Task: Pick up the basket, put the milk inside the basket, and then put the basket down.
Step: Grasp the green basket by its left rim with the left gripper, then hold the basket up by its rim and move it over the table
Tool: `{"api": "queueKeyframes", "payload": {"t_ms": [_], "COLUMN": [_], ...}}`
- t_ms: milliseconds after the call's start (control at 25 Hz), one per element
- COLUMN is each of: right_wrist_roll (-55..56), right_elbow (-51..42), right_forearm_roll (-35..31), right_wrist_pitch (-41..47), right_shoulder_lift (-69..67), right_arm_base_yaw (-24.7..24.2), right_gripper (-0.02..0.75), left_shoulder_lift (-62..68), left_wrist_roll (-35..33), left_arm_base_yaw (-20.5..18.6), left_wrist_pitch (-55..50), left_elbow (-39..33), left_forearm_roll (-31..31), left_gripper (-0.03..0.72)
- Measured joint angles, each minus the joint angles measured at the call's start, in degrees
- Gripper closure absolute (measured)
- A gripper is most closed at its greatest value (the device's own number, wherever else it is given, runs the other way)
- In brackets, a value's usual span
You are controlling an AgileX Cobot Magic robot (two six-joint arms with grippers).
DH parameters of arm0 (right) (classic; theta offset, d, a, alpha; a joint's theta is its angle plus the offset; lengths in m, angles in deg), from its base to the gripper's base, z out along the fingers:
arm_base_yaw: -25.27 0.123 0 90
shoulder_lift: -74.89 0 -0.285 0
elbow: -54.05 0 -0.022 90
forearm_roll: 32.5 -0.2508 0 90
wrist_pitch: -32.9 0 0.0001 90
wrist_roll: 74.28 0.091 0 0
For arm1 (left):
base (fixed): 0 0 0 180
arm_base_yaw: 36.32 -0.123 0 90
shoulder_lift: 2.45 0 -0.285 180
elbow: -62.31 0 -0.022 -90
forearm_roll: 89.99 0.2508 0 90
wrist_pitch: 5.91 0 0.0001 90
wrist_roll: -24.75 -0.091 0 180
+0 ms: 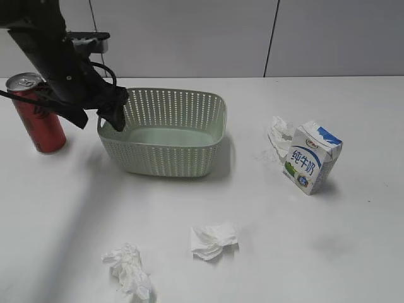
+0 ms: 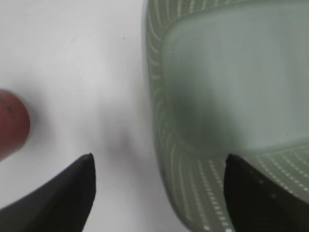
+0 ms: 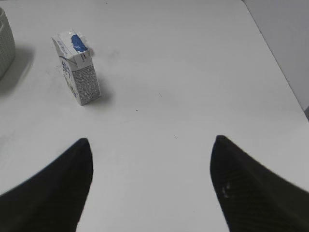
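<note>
The pale green lattice basket [image 1: 165, 132] stands on the white table, left of centre. My left gripper [image 1: 113, 117] is open and straddles the basket's left wall, one finger outside and one inside. In the left wrist view the gripper [image 2: 159, 166] shows the basket wall [image 2: 164, 145] between its fingers. The milk carton [image 1: 311, 156], white with a blue top, stands upright to the right of the basket. In the right wrist view the carton [image 3: 77, 67] stands well ahead and left of my open, empty right gripper [image 3: 150, 145]. The right gripper does not show in the exterior view.
A red soda can [image 1: 35, 113] stands left of the basket, close to my left arm; it also shows in the left wrist view [image 2: 12, 123]. Crumpled white tissues lie by the carton [image 1: 278, 134], at front centre [image 1: 213, 240] and front left [image 1: 129, 269].
</note>
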Motion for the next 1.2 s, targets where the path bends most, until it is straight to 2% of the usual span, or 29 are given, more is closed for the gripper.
{"api": "queueKeyframes", "payload": {"t_ms": [240, 360, 560, 720, 800, 1200], "right_wrist_roll": [0.0, 0.0, 0.0, 0.0, 0.0, 0.0], "right_elbow": [0.0, 0.0, 0.0, 0.0, 0.0, 0.0], "right_forearm_roll": [0.0, 0.0, 0.0, 0.0, 0.0, 0.0], "right_wrist_pitch": [0.0, 0.0, 0.0, 0.0, 0.0, 0.0], "right_shoulder_lift": [0.0, 0.0, 0.0, 0.0, 0.0, 0.0], "right_arm_base_yaw": [0.0, 0.0, 0.0, 0.0, 0.0, 0.0], "right_gripper": [0.163, 0.163, 0.163, 0.163, 0.163, 0.163], "left_shoulder_lift": [3.7, 4.6, 6.5, 7.0, 7.0, 3.5], "left_wrist_roll": [0.1, 1.2, 4.2, 9.6, 11.8, 16.1], "left_arm_base_yaw": [0.0, 0.0, 0.0, 0.0, 0.0, 0.0], "left_wrist_pitch": [4.0, 5.6, 5.9, 6.6, 7.2, 6.4], "left_elbow": [0.1, 0.1, 0.2, 0.2, 0.2, 0.2], "left_forearm_roll": [-0.9, -1.0, -1.1, -1.0, -0.5, -0.1], "left_gripper": [0.104, 0.167, 0.402, 0.609, 0.664, 0.682]}}
